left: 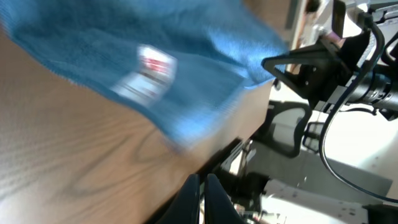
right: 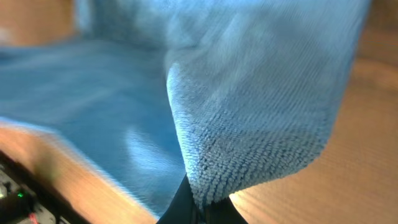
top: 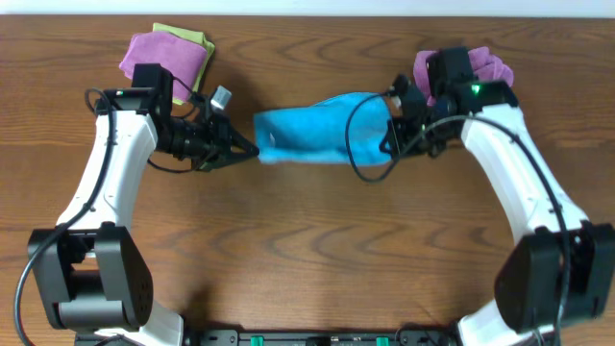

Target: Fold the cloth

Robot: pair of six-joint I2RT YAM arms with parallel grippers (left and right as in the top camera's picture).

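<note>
The sky-blue cloth lies bunched in a long band across the middle of the table. Its white tag shows in the left wrist view. My right gripper is shut on the cloth's right end, and the blue pile hangs folded out of its jaws. My left gripper is at the cloth's left edge. Its jaws are shut with nothing between them, and the cloth lies beyond the tips. The right gripper also shows in the left wrist view, at the cloth's far corner.
A purple cloth lies on a lime-green cloth at the back left, behind my left arm. Another purple cloth lies at the back right, behind my right arm. The table is brown wood.
</note>
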